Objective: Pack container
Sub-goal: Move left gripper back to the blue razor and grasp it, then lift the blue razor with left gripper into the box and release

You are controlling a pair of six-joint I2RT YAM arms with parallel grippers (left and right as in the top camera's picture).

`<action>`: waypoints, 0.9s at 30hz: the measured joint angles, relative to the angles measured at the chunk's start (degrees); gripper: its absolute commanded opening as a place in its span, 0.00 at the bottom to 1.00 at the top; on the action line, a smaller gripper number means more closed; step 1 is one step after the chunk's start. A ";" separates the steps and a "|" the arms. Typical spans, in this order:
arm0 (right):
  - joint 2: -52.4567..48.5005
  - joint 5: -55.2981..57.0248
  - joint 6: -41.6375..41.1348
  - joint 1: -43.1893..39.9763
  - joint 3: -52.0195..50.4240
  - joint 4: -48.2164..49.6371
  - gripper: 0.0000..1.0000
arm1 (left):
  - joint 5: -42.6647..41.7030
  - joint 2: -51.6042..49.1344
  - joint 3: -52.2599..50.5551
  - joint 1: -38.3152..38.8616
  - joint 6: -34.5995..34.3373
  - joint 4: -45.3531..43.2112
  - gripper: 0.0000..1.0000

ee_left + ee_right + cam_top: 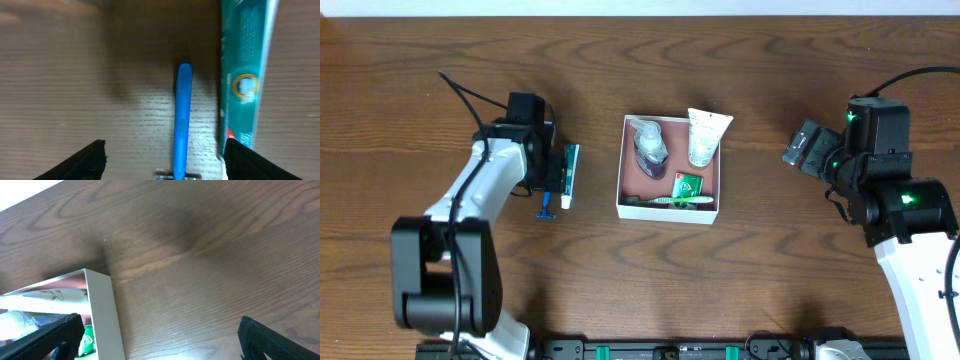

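The container (620,165), white-walled with a reddish-brown inside, sits mid-table; its wall also shows in the right wrist view (102,310). It holds a clear bottle (649,143), a white tube (704,137), a green soap box (686,184) and a green toothbrush (670,200). Left of it lie a teal toothpaste box (570,172) and a blue razor (546,208). My left gripper (548,170) is open just above them; in the left wrist view the razor (181,120) lies between its fingers (165,157), the toothpaste box (245,75) beside it. My right gripper (804,148) is open and empty, right of the container.
Dark wood table (800,60) all around. The left arm's black cable (465,95) trails at the back left. The robot base rail (670,350) runs along the front edge.
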State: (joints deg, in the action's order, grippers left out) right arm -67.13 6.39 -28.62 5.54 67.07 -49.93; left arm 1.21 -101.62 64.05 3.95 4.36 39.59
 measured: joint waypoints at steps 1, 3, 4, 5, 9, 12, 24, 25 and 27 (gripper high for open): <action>0.00 0.00 0.00 0.00 0.00 0.00 0.99 | -0.02 -0.96 0.00 0.00 -0.20 0.00 0.70; 0.00 0.00 0.00 0.00 0.00 0.00 0.99 | -0.24 -2.49 0.00 0.00 -0.09 -0.26 0.67; 0.00 0.00 0.00 0.00 0.00 0.00 0.99 | -0.39 -3.19 0.00 0.00 -0.17 -0.55 0.63; 0.00 0.00 0.00 0.00 0.00 0.00 0.99 | -0.44 -3.69 0.00 0.00 -0.26 -0.79 0.60; 0.00 0.00 0.00 0.00 0.00 0.00 0.99 | -0.87 -5.64 0.07 0.00 -0.52 -1.07 0.35; 0.00 0.00 0.00 0.00 0.00 0.00 0.99 | -1.03 -5.75 0.07 0.00 -0.42 -1.25 0.24; 0.00 0.00 0.00 0.00 0.00 0.00 0.99 | -0.96 -5.57 0.15 0.00 -0.28 2.01 0.06; 0.00 0.00 0.00 0.00 0.00 0.00 0.99 | -0.96 -5.31 0.15 0.00 -0.26 2.86 0.06; 0.00 0.00 0.00 0.00 0.00 0.00 0.99 | -0.98 -3.80 0.15 0.00 -0.26 4.59 0.06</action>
State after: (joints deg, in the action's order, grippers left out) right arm -67.13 6.39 -28.62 5.54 67.07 -49.93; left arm 0.23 -105.43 64.20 3.95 4.10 44.18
